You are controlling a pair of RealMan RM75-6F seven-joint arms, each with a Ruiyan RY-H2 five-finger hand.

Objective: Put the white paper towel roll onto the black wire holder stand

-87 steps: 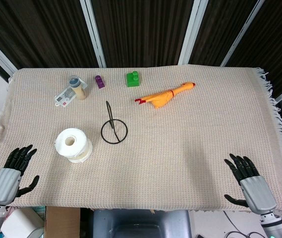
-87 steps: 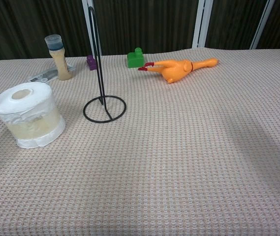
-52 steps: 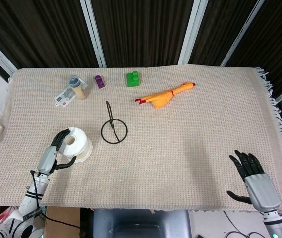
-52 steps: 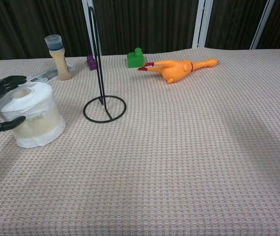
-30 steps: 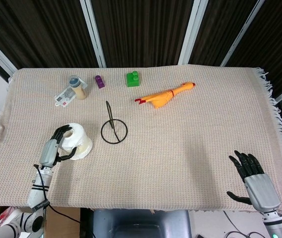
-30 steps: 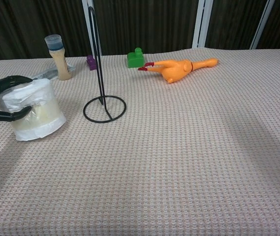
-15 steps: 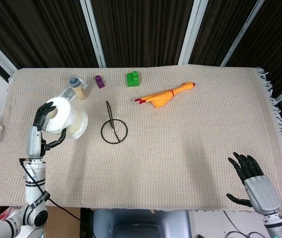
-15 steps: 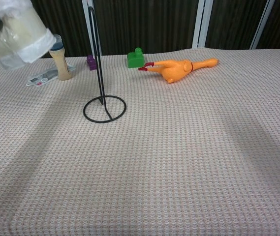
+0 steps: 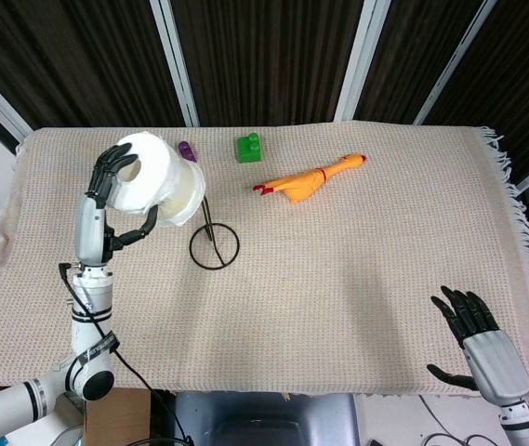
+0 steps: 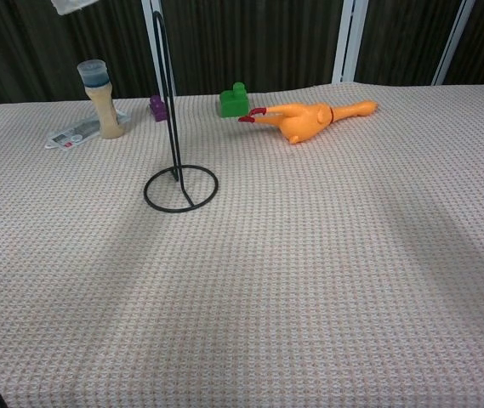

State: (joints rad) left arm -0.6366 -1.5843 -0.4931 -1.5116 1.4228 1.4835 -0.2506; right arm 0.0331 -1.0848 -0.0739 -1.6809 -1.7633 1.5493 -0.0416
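Counter (image 9: 357, 279) carries a beige woven cloth, on which everything else sits. Largest task item: white paper towel roll (image 9: 157, 181), lifted clear of the cloth in my left robot hand (image 9: 106, 200), up and to the left of the stand, tilted so its open core faces up-left. Fingers lie across the end face by the open core, thumb under the lower side. The chest view catches only a white corner of it at the top edge.

Handling judgement: light, soft, compressible. What looks like a thin plastic wrap makes the surface likely slippery, so I favour a broad wrap around the barrel over a pinch. Squeezing hard would probably oval the core, which must stay round to pass over the post. Keep fingers clear of the core opening.

Black wire holder stand (image 9: 213, 243): ring base flat on the cloth, thin upright post (image 10: 167, 93) standing tall. Judged stiff but light, so liable to tip if the roll bumps the post sideways. The core must come upright and be centred over the tip first.

Right robot hand (image 9: 473, 330) rests at the near right edge, fingers spread, holding nothing.

Smaller items at the far side: rubber chicken (image 9: 309, 178), green block (image 9: 248, 148), bottle (image 10: 100, 98), purple block (image 10: 157, 108).
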